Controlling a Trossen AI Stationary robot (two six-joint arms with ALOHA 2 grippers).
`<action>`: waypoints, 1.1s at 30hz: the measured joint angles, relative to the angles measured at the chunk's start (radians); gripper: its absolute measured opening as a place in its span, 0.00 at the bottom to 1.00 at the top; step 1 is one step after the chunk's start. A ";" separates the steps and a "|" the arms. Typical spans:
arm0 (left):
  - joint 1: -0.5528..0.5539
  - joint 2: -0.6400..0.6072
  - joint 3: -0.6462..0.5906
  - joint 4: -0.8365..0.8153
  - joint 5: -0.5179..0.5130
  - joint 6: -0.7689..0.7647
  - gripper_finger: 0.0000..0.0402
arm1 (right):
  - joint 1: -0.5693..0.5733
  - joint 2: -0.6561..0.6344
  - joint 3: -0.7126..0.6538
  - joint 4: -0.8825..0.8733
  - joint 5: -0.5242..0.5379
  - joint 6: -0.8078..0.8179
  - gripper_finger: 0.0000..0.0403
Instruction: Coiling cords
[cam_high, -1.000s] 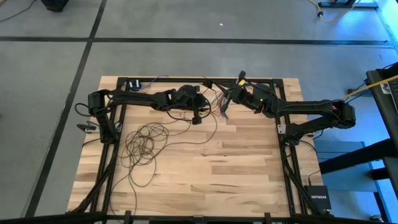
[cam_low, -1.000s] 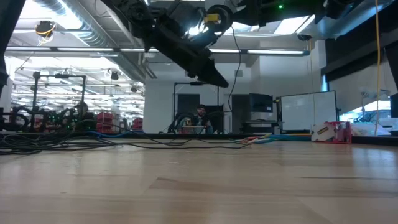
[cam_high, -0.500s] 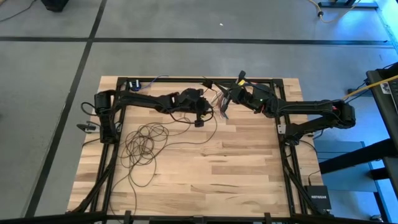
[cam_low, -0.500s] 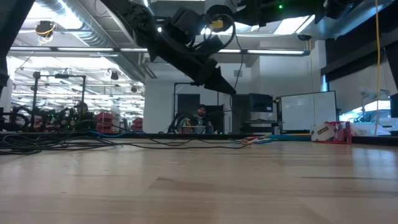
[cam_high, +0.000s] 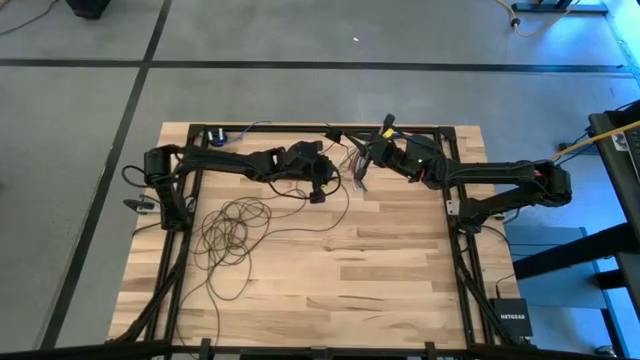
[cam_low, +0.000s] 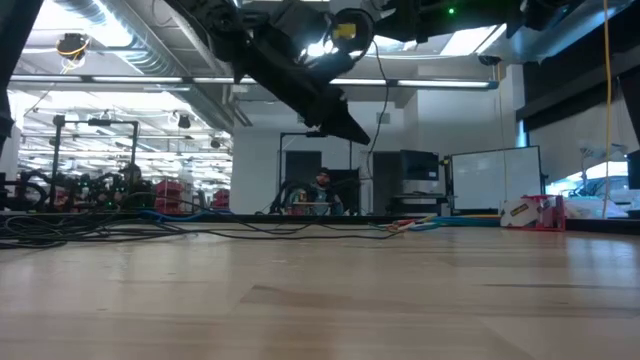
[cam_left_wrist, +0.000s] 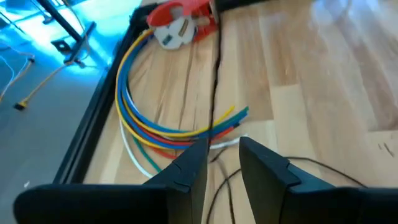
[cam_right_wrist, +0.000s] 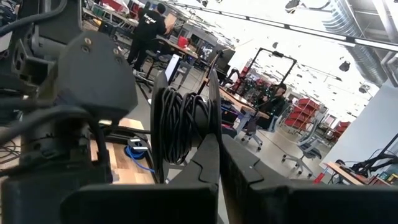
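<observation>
Dark cords (cam_high: 232, 232) lie in loose loops at 9 o'clock on worktop (cam_high: 380, 270), strand trailing toward centre. Left tool (cam_high: 318, 192) at 12, part-open, gripping nothing I can see. Right tool (cam_high: 360, 172) beside it, clenched, holding a spool of dark cord. Step prob: gathering slack; next needs pinching strand.

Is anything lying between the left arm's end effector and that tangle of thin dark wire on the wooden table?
Nothing visible does. Bare wood separates the left end effector from the thin dark looped wire; the multicoloured wire bundle lies on its other side.
</observation>
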 joint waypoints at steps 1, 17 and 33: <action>0.000 0.004 0.000 0.005 -0.001 -0.001 0.22 | 0.000 0.000 0.000 0.000 0.000 0.000 0.01; 0.003 0.039 0.000 0.070 0.139 0.002 0.22 | 0.000 0.000 0.000 0.002 0.000 0.000 0.01; 0.015 0.039 0.000 0.124 0.130 -0.027 0.22 | 0.000 0.000 0.000 0.002 0.000 0.000 0.01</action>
